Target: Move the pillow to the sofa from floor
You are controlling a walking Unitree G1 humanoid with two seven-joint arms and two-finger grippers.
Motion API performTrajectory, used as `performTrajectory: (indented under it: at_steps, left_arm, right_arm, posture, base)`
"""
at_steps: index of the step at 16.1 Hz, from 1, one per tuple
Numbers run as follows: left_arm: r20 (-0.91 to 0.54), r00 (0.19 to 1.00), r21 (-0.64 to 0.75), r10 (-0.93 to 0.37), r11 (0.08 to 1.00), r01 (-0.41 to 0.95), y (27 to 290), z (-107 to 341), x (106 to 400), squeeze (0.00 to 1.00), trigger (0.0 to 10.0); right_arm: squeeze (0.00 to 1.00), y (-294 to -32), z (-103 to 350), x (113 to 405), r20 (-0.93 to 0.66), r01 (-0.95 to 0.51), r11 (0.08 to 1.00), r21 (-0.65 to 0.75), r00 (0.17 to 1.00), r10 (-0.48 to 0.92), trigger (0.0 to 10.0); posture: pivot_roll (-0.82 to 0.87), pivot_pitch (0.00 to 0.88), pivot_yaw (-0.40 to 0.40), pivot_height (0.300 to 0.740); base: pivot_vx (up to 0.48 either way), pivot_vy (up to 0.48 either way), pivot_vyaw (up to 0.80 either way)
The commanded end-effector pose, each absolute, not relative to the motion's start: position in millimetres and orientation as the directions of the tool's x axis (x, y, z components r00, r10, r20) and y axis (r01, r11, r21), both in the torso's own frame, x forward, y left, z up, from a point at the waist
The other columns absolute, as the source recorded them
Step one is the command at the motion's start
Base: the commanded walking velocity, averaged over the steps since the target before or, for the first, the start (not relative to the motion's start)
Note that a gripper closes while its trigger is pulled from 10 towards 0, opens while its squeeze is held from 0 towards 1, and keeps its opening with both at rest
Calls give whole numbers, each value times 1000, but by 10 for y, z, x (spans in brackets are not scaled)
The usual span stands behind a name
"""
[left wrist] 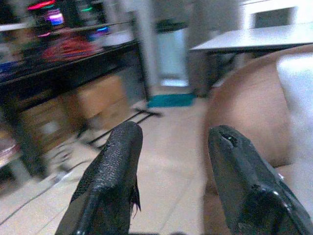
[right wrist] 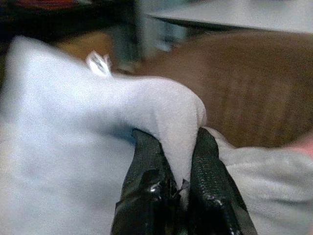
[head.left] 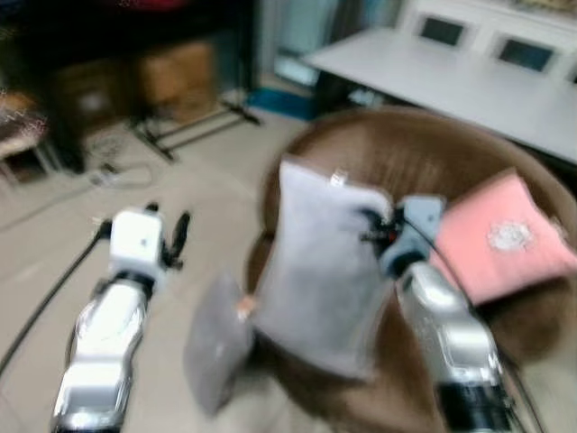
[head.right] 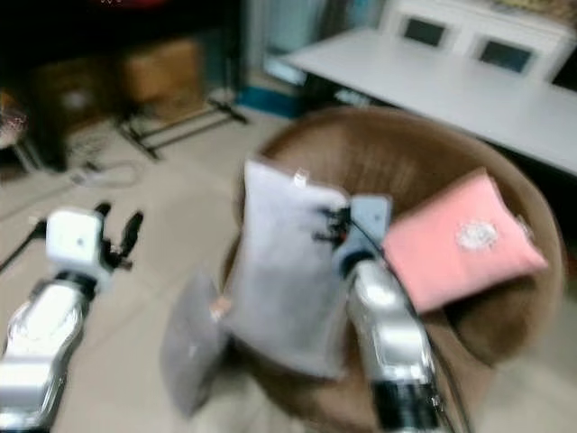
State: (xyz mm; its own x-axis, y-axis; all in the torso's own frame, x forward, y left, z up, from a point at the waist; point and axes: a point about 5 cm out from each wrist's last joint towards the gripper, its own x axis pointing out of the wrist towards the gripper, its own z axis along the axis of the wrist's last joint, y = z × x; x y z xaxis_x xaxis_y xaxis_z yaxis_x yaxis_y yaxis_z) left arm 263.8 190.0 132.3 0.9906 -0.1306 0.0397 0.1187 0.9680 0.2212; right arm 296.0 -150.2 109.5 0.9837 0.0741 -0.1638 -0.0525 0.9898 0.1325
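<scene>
The left claw [left wrist: 171,161] is hanging open over the floor [head.left: 198,189]. The right claw [right wrist: 176,161] is pinching the grey pillow [head.left: 320,275] above the brown sofa [head.left: 388,153]; the wrist view is showing the squeezed fold. A pink pillow [head.left: 500,239] is lying on the sofa.

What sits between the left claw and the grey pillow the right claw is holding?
Bare floor. In the left eye view nothing lies between the left claw and the grey pillow; a second grey pillow leans lower, near the sofa.
</scene>
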Motion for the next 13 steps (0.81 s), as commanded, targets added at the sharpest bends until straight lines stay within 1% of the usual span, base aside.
performTrajectory:
  at_steps: [1, 4, 7, 8, 11, 13]
  left_arm:
    - [42, 989, 234, -143, 964, 129, 1908, 1343, 2631, 0, 10000]
    - [38, 988, 234, -147, 963, 134, 1908, 1336, 2628, 0, 10000]
    - [24, 986, 237, -164, 959, 154, 1887, 1320, 2627, 0, 10000]
    - [15, 985, 237, -170, 958, 162, 1882, 1311, 2625, 0, 10000]
    - [-19, 965, 252, -260, 933, 256, 1834, 1274, 2577, 0, 10000]
    - [-42, 951, 260, -306, 916, 306, 1835, 1267, 2549, 0, 10000]
  right_arm:
    - [0, -1535, 1208, 2978, -110, -35, 990, 136, 993, 50, 10000]
    - [0, -1548, 1198, 2967, -115, -30, 991, 133, 992, 46, 10000]
    - [0, -1562, 1215, 2956, -110, -31, 991, 132, 993, 46, 10000]
    - [0, -1560, 1218, 2955, -109, -35, 991, 131, 993, 49, 10000]
    - [0, -1550, 1223, 2945, -116, -48, 990, 134, 991, 64, 10000]
    - [0, -1492, 1248, 2950, -121, -81, 986, 143, 988, 99, 10000]
  posture:
    - [56, 0, -48, 740]
    - [54, 0, -48, 740]
    - [53, 0, -46, 740]
    - [53, 0, -46, 740]
    - [54, 0, -44, 740]
    - [59, 0, -44, 740]
  base:
    - [337, 0, -800]
    - [339, 0, -769]
    - [308, 0, 0]
    - [0, 0, 0]
    - [0, 0, 0]
    - [0, 0, 0]
